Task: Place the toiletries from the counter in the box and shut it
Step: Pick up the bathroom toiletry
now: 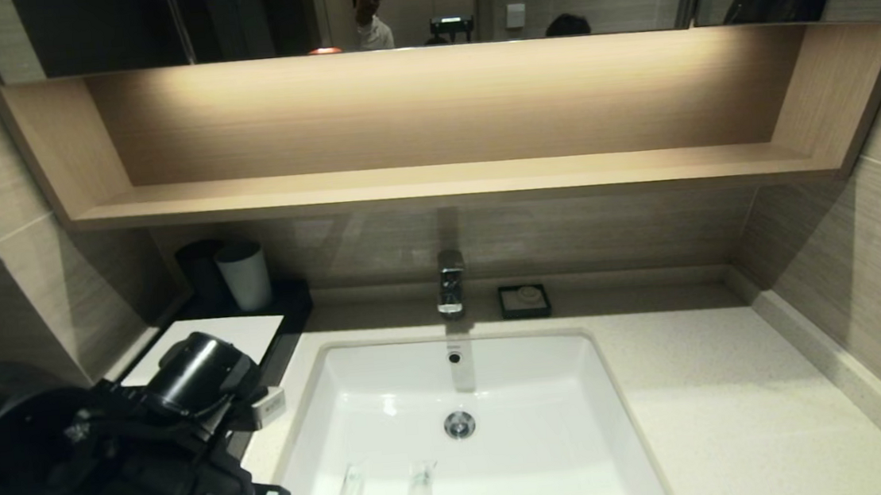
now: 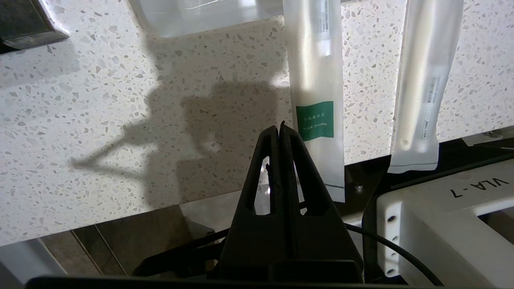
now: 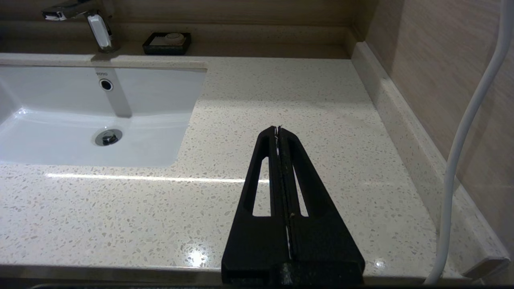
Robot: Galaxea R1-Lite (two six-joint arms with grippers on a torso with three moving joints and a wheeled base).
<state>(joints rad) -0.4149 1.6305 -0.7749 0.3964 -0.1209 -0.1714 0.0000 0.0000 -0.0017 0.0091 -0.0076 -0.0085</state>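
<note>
Tabletop (image 3: 305,100) has the sink (image 1: 391,411) sunk into it, and the box (image 1: 248,332) sits back left, drawer open as far as I can see. Both packets (image 2: 317,92) (image 2: 421,80) lie side by side on the front edge. Left pincer (image 2: 280,127) hovers clenched and empty just beside the green-marked one. Right pincer (image 3: 278,129) is clenched over bare stone.

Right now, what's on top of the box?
The box carries a light cup and a dark cup at its back end. The left arm covers its near end; the drawer is open. Left gripper is shut.
</note>
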